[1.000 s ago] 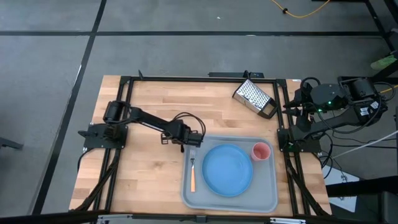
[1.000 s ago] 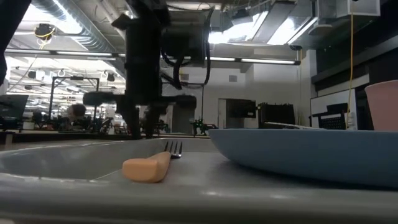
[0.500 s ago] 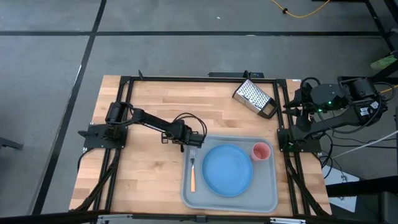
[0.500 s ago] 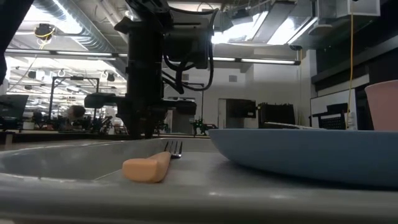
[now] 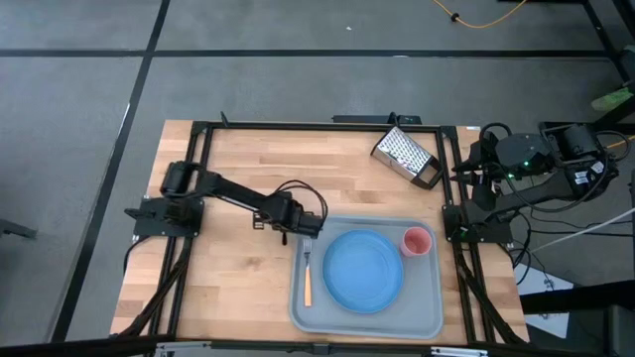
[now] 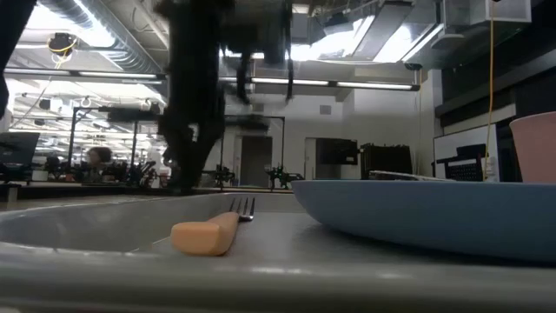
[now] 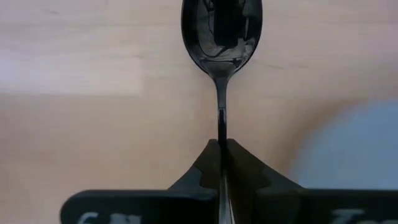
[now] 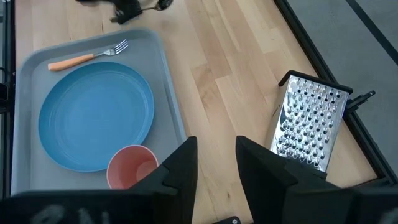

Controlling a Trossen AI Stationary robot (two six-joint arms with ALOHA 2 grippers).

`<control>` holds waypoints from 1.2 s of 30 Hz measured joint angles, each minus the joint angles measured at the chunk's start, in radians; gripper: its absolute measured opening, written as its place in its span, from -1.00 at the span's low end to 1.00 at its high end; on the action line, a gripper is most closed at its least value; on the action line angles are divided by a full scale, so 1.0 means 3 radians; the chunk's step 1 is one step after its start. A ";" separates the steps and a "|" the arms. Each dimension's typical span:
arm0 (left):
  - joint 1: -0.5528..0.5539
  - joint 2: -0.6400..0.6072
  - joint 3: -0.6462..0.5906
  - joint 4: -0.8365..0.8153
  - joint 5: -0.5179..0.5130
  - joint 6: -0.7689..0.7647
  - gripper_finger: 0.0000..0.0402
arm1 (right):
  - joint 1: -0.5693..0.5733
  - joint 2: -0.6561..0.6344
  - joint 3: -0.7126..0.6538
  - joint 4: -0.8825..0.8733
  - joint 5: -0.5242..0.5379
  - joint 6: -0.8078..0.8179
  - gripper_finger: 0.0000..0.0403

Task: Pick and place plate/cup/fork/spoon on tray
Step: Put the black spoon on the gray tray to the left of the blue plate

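Observation:
The grey-blue tray (image 5: pixel 298 315) lies at the table's near middle. On it are the light-blue plate (image 5: pixel 363 270), the pink-red cup (image 5: pixel 416 241) and the orange-handled fork (image 5: pixel 307 276); the fork also shows in the low view (image 6: pixel 208 233). My left gripper (image 5: pixel 301 226) is at the tray's far left corner, shut on the dark spoon (image 7: pixel 222 28). The spoon shows over the wood next to the tray's corner (image 7: pixel 354 143). My right gripper (image 8: pixel 214 163) is open and empty at the table's right edge. My left gripper pinches the spoon's thin handle (image 7: pixel 221 127) between its two fingertips, the handle running along the fingers. The spoon reaches straight out past the fingertips, its oval bowl (image 7: pixel 222 28) at the far end. I cannot tell whether the bowl touches the wood.
A metal box grater (image 5: pixel 407 157) lies on the wood at the far right, also in the right wrist view (image 8: pixel 308 121). Bare wood lies to the left of the tray and beyond it.
My left gripper, just shut on the spoon, has shifted slightly at the tray's far left corner; it shows blurred in the low view now. The things on the tray have stayed in place.

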 joint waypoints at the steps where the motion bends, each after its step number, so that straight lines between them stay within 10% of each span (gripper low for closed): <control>1: -0.0025 -0.0067 0.0067 -0.0066 -0.0002 0.0002 -0.99 | 0.0000 -0.0001 0.0000 0.0000 0.0000 0.0000 -0.43; 12: -0.0528 -0.0101 0.0715 -0.0192 -0.0119 -0.0295 -0.99 | 0.0000 -0.0001 0.0000 0.0000 0.0001 0.0018 -0.43; 36: -0.1043 0.0464 0.0748 0.0883 -0.0246 -0.0908 -1.00 | 0.0000 0.0000 0.0000 0.0001 -0.0084 0.0096 -0.43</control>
